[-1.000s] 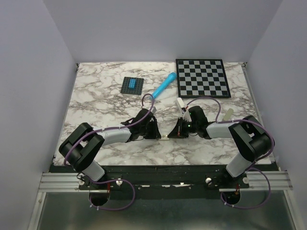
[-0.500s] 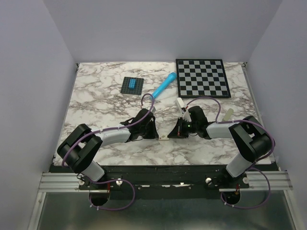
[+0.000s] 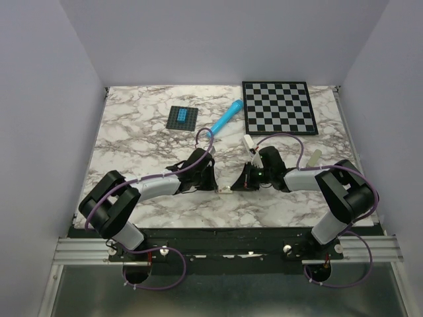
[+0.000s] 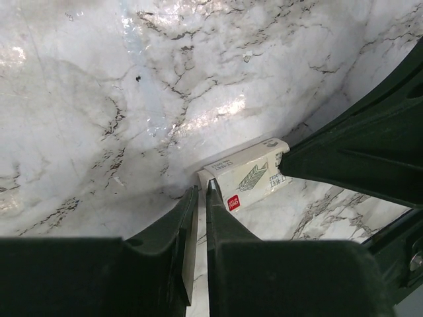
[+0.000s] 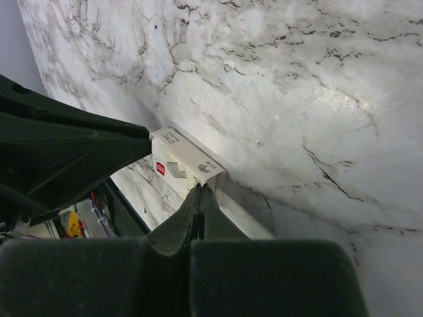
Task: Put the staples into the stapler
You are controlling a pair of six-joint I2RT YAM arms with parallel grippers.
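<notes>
Bending low, inward | left gripper (image 4: 201, 189), right gripper (image 5: 200, 189) tips at small white box (image 4: 248, 177)

Bright, even light — glare patches on glossy marble tabletop (image 4: 218, 112)

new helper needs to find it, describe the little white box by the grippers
On the marble table, look at the near middle, where the left gripper and right gripper almost meet. The small white box lies flat there, the only thing with a red label and grey leaf print.
</notes>
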